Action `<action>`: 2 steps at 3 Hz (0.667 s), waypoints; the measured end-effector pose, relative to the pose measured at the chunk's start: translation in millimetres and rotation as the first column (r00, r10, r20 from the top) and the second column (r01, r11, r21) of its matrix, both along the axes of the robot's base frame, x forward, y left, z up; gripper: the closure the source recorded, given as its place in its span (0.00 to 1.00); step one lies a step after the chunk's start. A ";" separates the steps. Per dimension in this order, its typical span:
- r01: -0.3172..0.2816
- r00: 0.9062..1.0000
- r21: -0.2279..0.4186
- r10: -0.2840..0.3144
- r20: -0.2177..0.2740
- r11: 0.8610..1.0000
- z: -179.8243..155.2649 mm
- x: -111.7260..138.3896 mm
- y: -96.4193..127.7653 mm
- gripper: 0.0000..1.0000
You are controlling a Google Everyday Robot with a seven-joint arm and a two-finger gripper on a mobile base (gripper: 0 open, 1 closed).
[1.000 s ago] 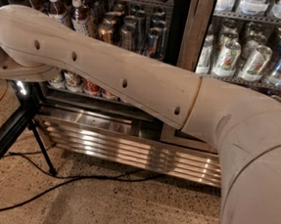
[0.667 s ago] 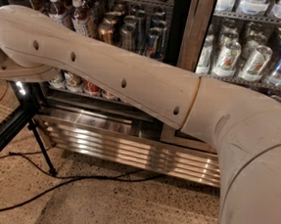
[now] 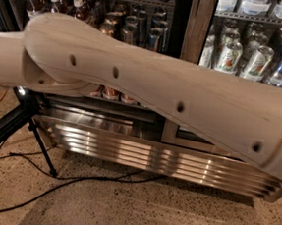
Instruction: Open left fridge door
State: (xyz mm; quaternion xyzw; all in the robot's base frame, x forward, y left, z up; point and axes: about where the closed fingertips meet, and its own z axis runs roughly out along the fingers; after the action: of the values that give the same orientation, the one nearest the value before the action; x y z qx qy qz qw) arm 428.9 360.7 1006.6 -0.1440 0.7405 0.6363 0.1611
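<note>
The arm (image 3: 148, 90) fills the middle of the view, slanting from the lower right up to a bent joint at the left edge. It hides most of the fridge front. The gripper is out of frame, somewhere past that joint to the left, so I cannot tell how its jaws stand or whether they hold anything.

The step in hand looks like the reach for the handle, or a pull on it. To do it well, I judge that the gripper should close squarely around the long vertical handle. The pull should then follow the door's arc about its hinge, not run straight back, and the elbow should stay off the glass.

The left door (image 3: 139, 15) stands open at the left edge, with bottles and cans showing through the doorway above the arm. Its handle is not visible. The right door (image 3: 255, 50) stands beside the doorway, past the dark post. So the left door stands open by the arm's far end, and its place relative to the jaws cannot be read.

Below the doors runs 1 steel grille (image 3: 142, 156). A tripod (image 3: 39, 145) and a cable (image 3: 75, 185) sit on the floor at the left, where a swinging door could catch them.
</note>
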 end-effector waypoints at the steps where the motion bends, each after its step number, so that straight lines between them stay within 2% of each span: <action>1: 0.195 0.969 -0.112 -0.209 -0.131 0.974 -41.9 0.5 -78.7 1.00; 2: 0.319 0.902 -0.217 -0.366 -0.229 0.923 -97.5 9.4 -148.7 1.00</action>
State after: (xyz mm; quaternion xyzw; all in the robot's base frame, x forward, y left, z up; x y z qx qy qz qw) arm 438.3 212.0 909.1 0.0616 0.8217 0.5443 0.1571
